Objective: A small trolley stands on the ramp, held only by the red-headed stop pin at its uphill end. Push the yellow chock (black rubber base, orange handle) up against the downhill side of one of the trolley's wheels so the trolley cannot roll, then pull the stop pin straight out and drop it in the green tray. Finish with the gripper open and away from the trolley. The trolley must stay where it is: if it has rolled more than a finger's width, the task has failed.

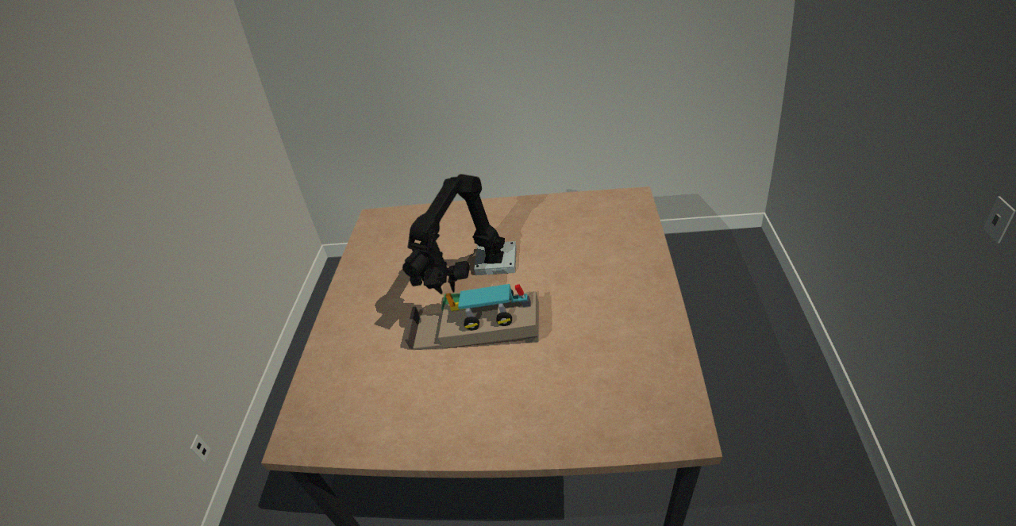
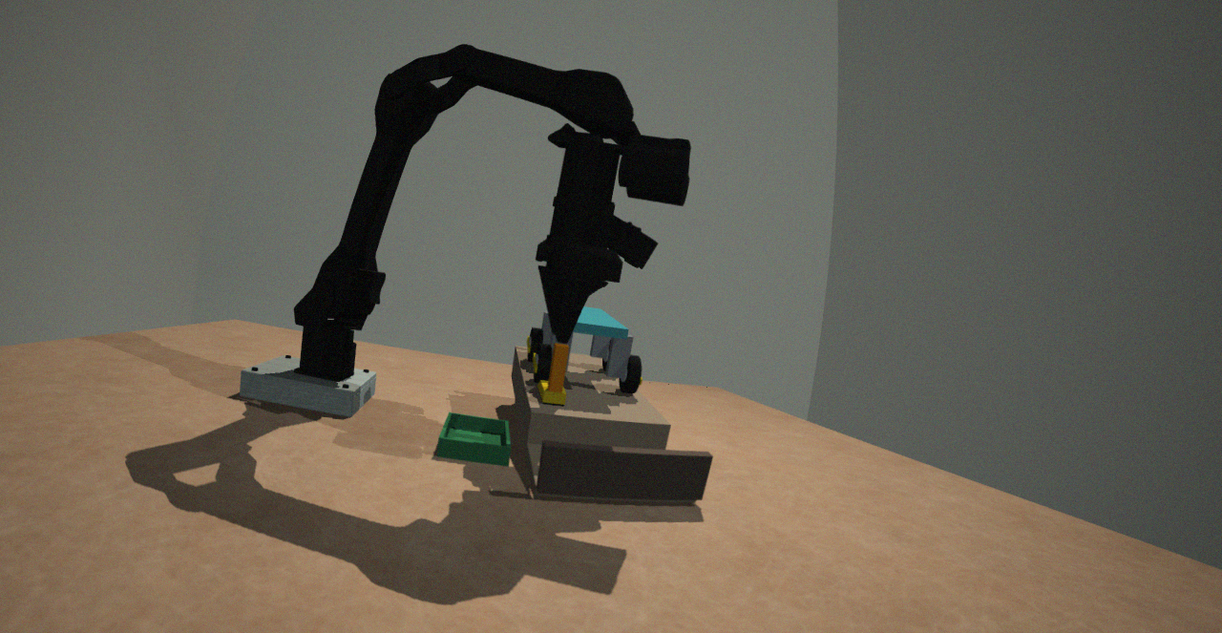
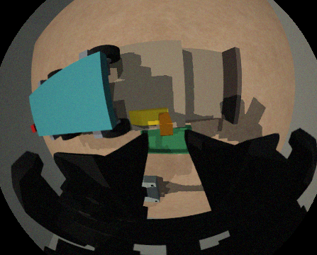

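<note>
The blue trolley [image 1: 486, 296] [image 2: 602, 322] [image 3: 73, 99] stands on the ramp [image 1: 490, 335] [image 2: 598, 433] [image 3: 165, 53]. The red-headed stop pin [image 1: 519, 289] [image 3: 33, 128] stands at its uphill end. The yellow chock [image 2: 554, 395] [image 3: 144, 117] sits on the ramp with its orange handle [image 1: 450, 301] [image 2: 558, 369] [image 3: 166, 122] upright. Its uphill end is at or very close to the near downhill wheel; contact cannot be told. My gripper [image 1: 447, 290] [image 2: 561, 340] [image 3: 166, 135] is open, with fingertips just above the handle, one on each side. The chock's black rubber base cannot be made out.
The green tray [image 2: 472, 450] [image 3: 169, 151] is on the table beside the ramp, on the arm-base side. A dark end board [image 1: 413, 328] [image 2: 623, 471] [image 3: 230, 85] stands across the ramp's low end. The pale arm base [image 1: 497, 267] [image 2: 307, 394] is behind the ramp.
</note>
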